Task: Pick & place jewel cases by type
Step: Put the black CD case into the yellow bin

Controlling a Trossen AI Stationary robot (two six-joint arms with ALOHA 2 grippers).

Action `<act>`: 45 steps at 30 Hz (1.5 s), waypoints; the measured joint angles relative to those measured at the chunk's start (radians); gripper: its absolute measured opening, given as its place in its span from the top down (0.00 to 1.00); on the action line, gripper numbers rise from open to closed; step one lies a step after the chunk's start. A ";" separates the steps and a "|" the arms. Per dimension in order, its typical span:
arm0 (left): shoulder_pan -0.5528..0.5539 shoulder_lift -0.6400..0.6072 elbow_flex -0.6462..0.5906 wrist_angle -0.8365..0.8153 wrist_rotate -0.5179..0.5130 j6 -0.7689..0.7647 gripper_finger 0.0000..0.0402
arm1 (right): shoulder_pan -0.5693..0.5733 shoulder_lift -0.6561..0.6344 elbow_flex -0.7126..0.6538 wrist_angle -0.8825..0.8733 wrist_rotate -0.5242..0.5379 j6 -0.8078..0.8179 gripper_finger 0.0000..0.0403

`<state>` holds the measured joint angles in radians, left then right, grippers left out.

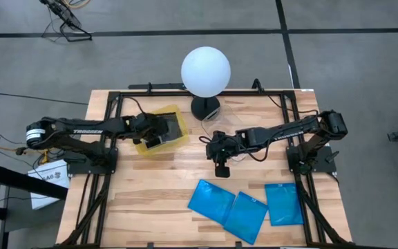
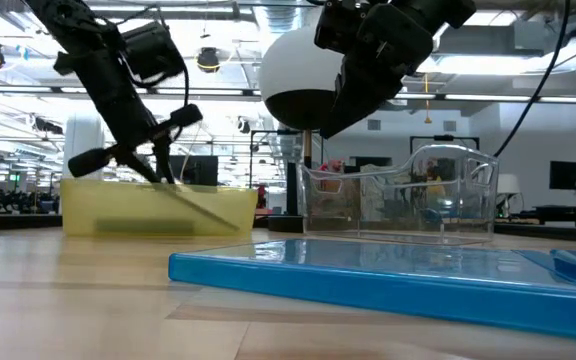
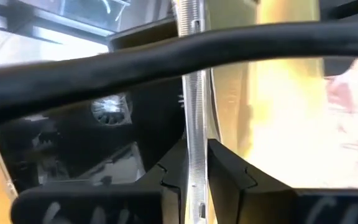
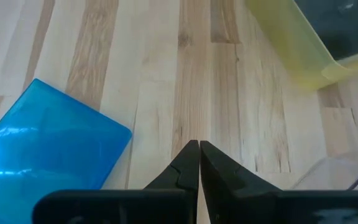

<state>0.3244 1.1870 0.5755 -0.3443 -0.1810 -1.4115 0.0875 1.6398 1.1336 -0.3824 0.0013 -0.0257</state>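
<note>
Three blue jewel cases (image 1: 244, 205) are left lying flat at about 5 o'clock on the wooden table (image 1: 144, 200), two overlapping and one just beside them; none is seen in the clear plastic tray (image 2: 408, 200). One dark jewel case (image 1: 169, 130) is held edge-on by the left gripper (image 1: 155, 135), its fingers clamped on the thin clear rim, over the yellow tray (image 1: 159, 147) at about 10 o'clock. The sorting is judged barely begun: the dark case is not yet released, and all the blue ones remain. The right gripper (image 1: 221, 168) hangs pinched closed and empty near the table's centre. A white globe lamp (image 1: 205, 72) stands at 12 o'clock. Beyond the table, a large lit room with ceiling lights and equipment is seen.
</note>
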 joint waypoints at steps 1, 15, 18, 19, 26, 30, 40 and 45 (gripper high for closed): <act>0.000 -0.020 0.000 -0.012 -0.004 0.000 0.91 | 0.000 0.000 0.000 0.001 0.000 0.000 0.98; -0.028 -0.179 0.000 -0.260 -0.010 -0.066 0.92 | 0.000 0.000 0.000 0.019 0.000 0.000 0.98; -0.029 -0.209 0.000 -0.293 -0.015 -0.067 0.92 | 0.000 0.000 0.000 0.025 0.000 0.000 0.98; -0.029 -0.221 0.000 -0.302 -0.018 -0.068 0.92 | 0.000 0.000 0.000 0.025 0.000 0.000 0.98; -0.029 -0.309 0.000 -0.385 -0.042 -0.092 0.92 | 0.000 0.000 0.000 0.025 0.000 0.000 0.98; -0.029 -0.354 0.000 -0.434 -0.048 -0.096 0.92 | 0.000 0.000 0.000 0.025 0.000 0.000 0.98; -0.029 -0.395 0.000 -0.564 -0.040 -0.107 0.92 | 0.000 0.000 0.000 0.035 0.000 0.000 0.98; -0.029 -0.396 0.000 -0.603 -0.044 -0.107 0.91 | 0.000 0.000 0.000 0.051 0.000 0.000 0.98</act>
<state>0.2955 0.7910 0.5758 -0.9473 -0.2245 -1.5180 0.0875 1.6402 1.1336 -0.3317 0.0013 -0.0261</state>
